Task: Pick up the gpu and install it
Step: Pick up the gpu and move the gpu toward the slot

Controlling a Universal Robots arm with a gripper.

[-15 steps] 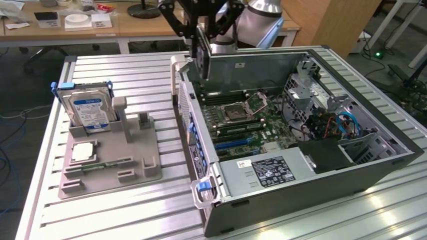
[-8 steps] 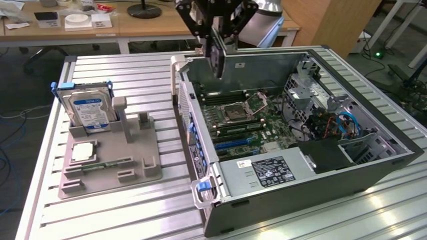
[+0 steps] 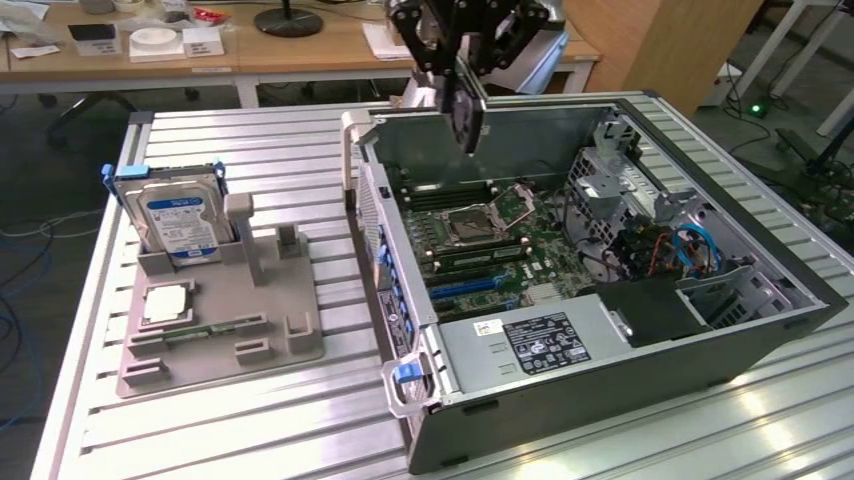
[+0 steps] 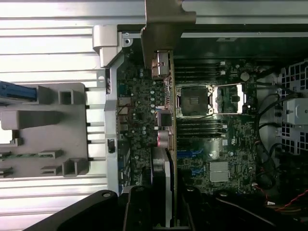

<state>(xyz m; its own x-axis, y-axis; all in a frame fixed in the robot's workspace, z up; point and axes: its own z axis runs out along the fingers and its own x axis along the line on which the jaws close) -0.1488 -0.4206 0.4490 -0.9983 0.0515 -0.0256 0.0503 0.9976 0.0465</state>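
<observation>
Your gpu (image 3: 466, 108) hangs on edge, clamped between the fingers of the gripper (image 3: 465, 60), above the rear of the open case (image 3: 601, 400); it is probably held upright so its lower edge can meet a motherboard (image 3: 494, 250) slot. The exterior view shows it is clear above the case. The wrist view shows it edge-on beside the socket (image 4: 192, 101), with its bracket (image 4: 163, 24) toward the case wall.

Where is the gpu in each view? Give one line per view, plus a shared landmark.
Exterior view: the gpu hangs from the end effector above the open computer case, top centre.
Wrist view: the gpu shows edge-on over the motherboard, beside the CPU socket.
Shared landmark: the CPU socket, in the motherboard's middle.
</observation>
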